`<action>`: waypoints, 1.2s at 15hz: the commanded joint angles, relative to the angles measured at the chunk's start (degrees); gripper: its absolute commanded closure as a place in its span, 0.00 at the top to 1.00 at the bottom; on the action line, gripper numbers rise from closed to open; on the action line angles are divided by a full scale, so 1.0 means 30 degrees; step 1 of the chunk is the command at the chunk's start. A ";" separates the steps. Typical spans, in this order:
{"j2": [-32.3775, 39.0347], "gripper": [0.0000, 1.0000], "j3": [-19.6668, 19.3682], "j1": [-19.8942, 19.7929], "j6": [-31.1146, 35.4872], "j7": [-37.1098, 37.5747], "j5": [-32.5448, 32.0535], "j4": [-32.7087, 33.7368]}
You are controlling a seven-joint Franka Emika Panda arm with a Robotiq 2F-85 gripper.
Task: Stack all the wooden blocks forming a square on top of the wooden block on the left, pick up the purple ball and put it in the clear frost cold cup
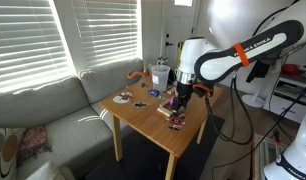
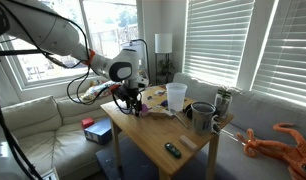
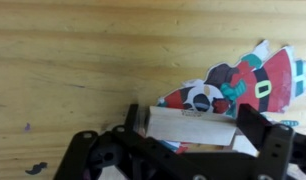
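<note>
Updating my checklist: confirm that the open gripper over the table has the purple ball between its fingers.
One thing is wrong: a wooden block, not the ball, sits between the fingers of the open gripper over the table, as the wrist view shows.

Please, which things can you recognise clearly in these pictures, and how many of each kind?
Frosted cup: 1
Dark container: 1
Wooden block, wrist view: 1
Orange toy: 1
Total: 4. The remaining clutter is not counted here.

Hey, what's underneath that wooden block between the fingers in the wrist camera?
A colourful Santa-like picture, flat on the table, pokes out from behind the wooden block. The block covers the rest of it.
</note>
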 commanded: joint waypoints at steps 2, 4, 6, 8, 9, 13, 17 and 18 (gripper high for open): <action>0.0309 0.78 0.0086 -0.0056 -0.0009 0.0477 -0.0023 0.0252; 0.0101 0.62 0.0048 -0.0067 -0.0094 0.0206 0.0162 0.0265; -0.0219 0.61 0.0047 -0.0028 -0.0286 -0.0113 0.0197 0.0076; -0.0831 0.61 0.0023 0.0017 -0.0672 -0.0794 0.0211 -0.0168; -0.1149 0.61 0.0029 0.0051 -0.0920 -0.1191 0.0125 -0.0295; -0.2315 0.61 0.0100 0.0191 -0.2439 -0.3468 -0.0835 -0.0287; -0.2568 0.61 0.0343 0.0489 -0.3205 -0.5986 -0.2571 0.0551; -0.2420 0.61 0.0421 0.0600 -0.3177 -0.6561 -0.2942 0.0847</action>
